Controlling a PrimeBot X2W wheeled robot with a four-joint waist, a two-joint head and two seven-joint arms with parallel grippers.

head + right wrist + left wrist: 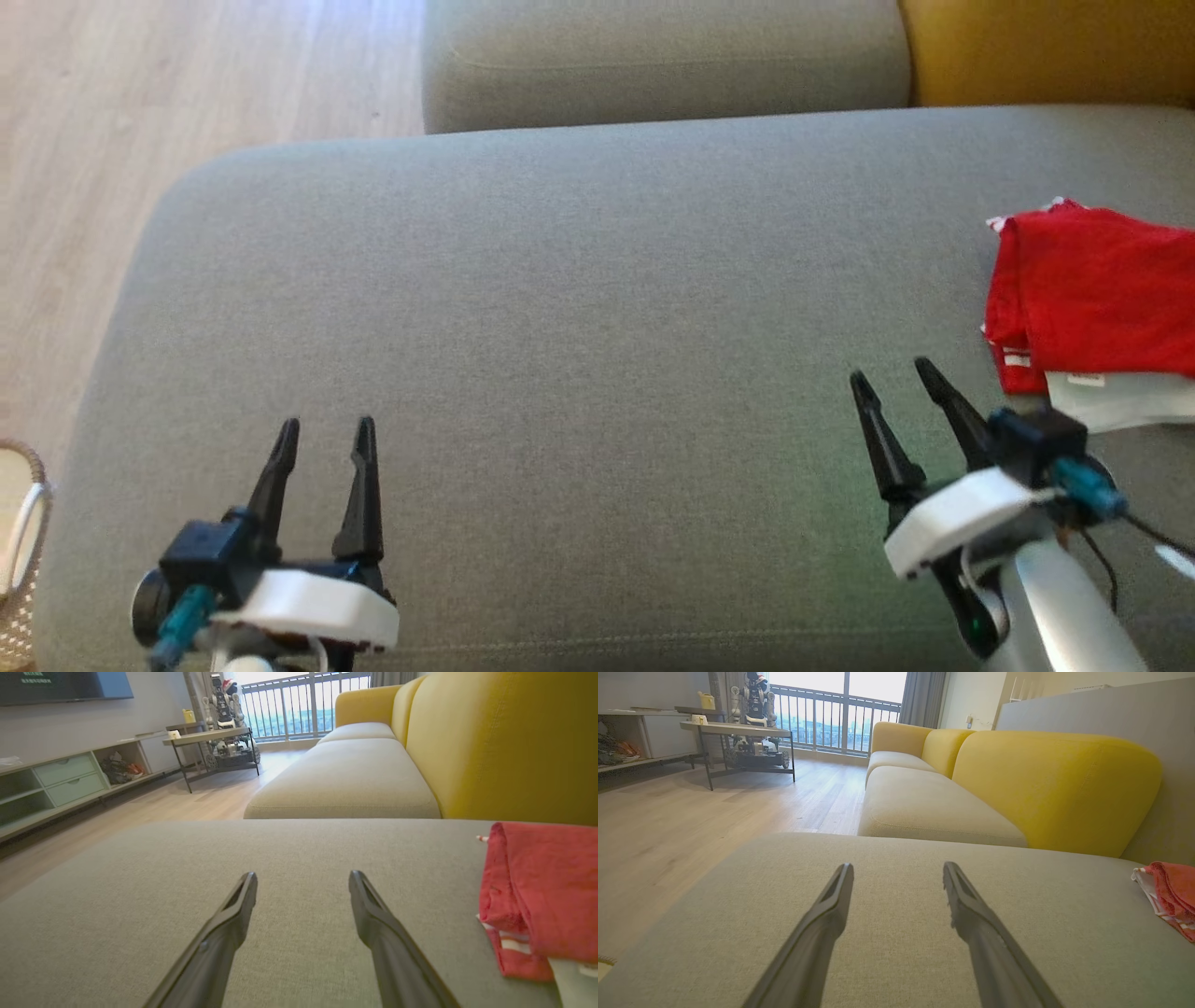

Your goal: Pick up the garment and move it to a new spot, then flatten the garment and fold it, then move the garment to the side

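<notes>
The red garment (1092, 289) lies folded at the frame's right edge on the grey sofa cushion (579, 308). My left pincer (328, 425) and right pincer (890, 371) stand wide, empty. The garment looks set aside; I'd back the right one off without snagging the fold.

The garment (1092, 289) lies on the cushion's (560, 308) right side.
</notes>
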